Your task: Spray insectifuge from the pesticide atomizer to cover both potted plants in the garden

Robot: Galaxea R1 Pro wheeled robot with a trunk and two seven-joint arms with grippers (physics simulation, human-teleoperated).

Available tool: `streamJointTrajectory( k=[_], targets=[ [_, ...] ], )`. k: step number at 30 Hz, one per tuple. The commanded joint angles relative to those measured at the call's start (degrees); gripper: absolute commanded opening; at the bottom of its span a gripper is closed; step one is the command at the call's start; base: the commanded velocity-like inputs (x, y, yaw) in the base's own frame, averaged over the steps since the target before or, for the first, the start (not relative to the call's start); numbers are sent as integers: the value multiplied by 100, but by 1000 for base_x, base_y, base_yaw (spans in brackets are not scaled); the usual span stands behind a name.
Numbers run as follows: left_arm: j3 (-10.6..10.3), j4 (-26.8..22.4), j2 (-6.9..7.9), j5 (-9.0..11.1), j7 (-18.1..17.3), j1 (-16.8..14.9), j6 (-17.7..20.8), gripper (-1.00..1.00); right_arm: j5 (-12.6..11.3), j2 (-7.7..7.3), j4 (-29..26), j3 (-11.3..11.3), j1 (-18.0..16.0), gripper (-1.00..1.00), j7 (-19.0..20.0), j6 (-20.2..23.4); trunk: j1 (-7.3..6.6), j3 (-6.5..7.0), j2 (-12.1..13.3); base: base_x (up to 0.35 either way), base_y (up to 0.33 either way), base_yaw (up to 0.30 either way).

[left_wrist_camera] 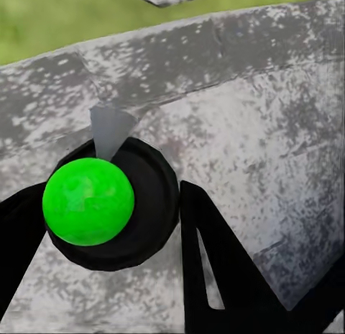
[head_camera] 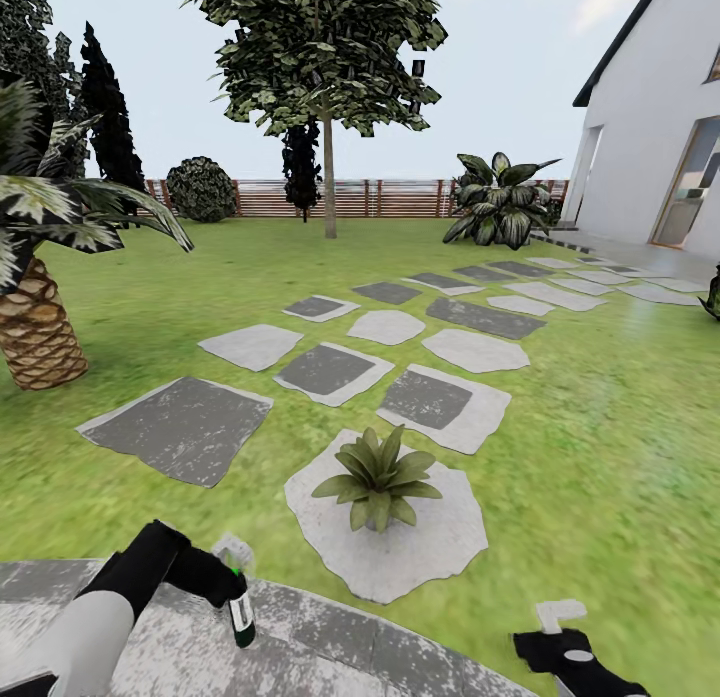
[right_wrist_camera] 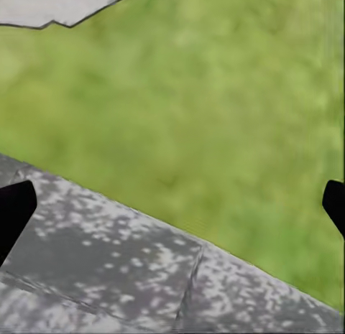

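Note:
My left gripper is shut on the pesticide atomizer, a slim dark bottle hanging upright over the grey stone patio at the lower left. In the left wrist view the atomizer shows end-on with a bright green ball on it, gripped between black fingers. One potted plant, a low rosette of pointed green leaves, stands on a pale slab just ahead and to the right of the bottle. My right gripper hovers low at the patio's edge; the right gripper is open, with only grass and stone between its fingertips.
Stepping stones run across the garden lawn toward a white house. A palm trunk stands at the left, a tree and a broad-leaved bush before the slatted fence. A dark leafy shape touches the right edge.

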Motion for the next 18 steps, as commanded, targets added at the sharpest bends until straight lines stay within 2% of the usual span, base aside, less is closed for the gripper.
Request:
streamJointTrajectory(
  k=[1, 3, 5, 9, 12, 16, 18],
  targets=[
    [36, -122, -22, -38, -58, -9, 362, -100, -67, -9, 20, -74, -4, 100, -183, -18, -1, -6, -2, 0, 0, 0],
    [22, -250, -44, -46, -72, -10, 657, -100, -204, -11, 38, -90, -4, 100, -288, -14, -1, -6, -2, 0, 0, 0],
    [-55, -299, -50, -49, -76, -11, 747, -100, -247, 4, 46, -93, -4, 100, -311, -13, -1, -6, -2, 0, 0, 0],
    [-514, -332, -78, -48, -79, -11, 968, -100, -273, 18, 51, -94, -4, 100, -333, -20, -1, -6, -2, 0, 0, 0],
    [-888, -363, -206, -56, -79, -11, 1192, -100, -279, 23, 52, -95, -4, 100, -344, -64, -1, -6, -2, 0, 0, 0],
    [-995, -502, -341, -69, -79, -11, 1304, -100, -285, 41, 53, -96, -4, 100, -345, -173, -1, -6, -2, 156, 0, 0],
    [-1005, -562, -357, -63, -79, -11, 1455, -100, -286, 47, 54, -95, -4, 100, -345, -187, -1, -6, -2, 301, 0, 0]
  ],
)
